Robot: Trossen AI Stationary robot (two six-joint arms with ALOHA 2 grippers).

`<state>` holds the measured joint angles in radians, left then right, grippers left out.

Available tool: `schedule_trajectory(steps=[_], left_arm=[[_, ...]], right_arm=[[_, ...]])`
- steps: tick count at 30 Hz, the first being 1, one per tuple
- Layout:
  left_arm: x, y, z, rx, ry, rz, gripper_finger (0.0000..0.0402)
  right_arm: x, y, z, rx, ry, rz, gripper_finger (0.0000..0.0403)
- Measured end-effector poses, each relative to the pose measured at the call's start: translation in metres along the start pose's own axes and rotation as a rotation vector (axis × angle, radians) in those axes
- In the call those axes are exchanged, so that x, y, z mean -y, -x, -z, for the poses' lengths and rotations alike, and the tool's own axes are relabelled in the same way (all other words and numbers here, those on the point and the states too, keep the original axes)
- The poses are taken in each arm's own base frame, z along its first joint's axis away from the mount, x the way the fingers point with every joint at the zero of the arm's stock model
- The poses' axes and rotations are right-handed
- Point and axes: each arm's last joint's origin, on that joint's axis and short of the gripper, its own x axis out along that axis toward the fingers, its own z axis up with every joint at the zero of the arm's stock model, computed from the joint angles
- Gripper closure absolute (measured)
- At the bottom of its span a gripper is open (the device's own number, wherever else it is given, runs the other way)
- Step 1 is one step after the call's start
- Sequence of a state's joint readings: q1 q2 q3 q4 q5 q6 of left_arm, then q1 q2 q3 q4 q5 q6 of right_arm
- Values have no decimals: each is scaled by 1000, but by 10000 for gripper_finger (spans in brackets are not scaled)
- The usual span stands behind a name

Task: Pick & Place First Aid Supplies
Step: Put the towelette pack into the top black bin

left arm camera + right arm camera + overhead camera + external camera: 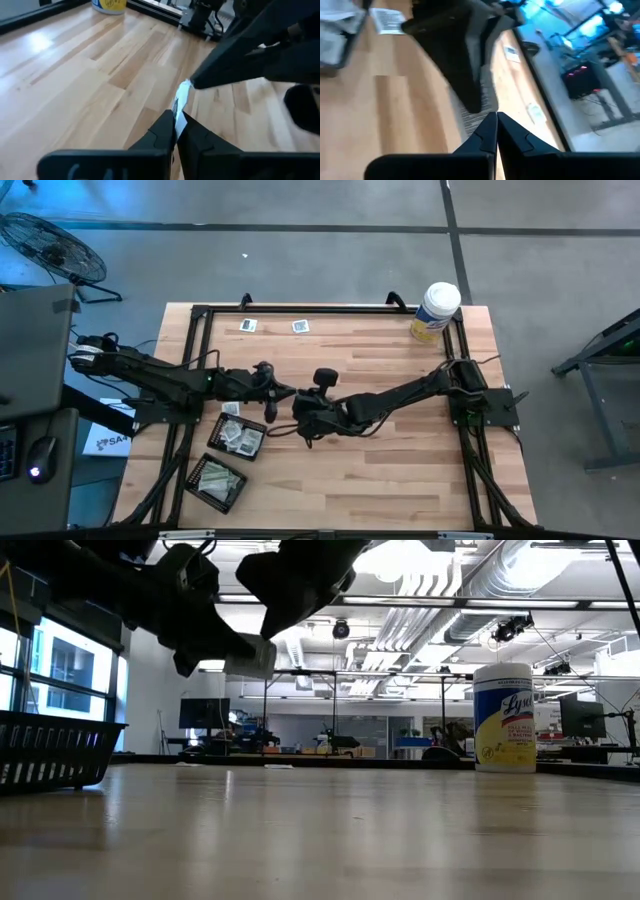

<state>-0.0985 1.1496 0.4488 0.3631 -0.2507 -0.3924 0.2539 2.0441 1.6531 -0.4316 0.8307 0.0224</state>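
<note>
One thin white packet (pixel 182 97) was held edge-on above the table; two more packets (pixel 249 326) lay at the far edge.

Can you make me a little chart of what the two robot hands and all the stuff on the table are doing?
left gripper: over the table's middle, shut on one end of a white packet
right gripper: tip to tip with the left one, shut, empty
packet height: up in the air, off the wood
black mesh trays: two, on the left arm's side, packets inside
loose packets: three, two flat at the far edge and one beside the upper tray
canister: upright, far right corner
</note>
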Motion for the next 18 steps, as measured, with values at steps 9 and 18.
schedule_trajectory(steps=[9,18], left_arm=[[8,3,2,-71,-111,-14,398],[80,39,-5,-238,-482,3,400]], right_arm=[[-3,33,-10,62,71,-169,354],[3,92,-13,81,47,-247,281]])
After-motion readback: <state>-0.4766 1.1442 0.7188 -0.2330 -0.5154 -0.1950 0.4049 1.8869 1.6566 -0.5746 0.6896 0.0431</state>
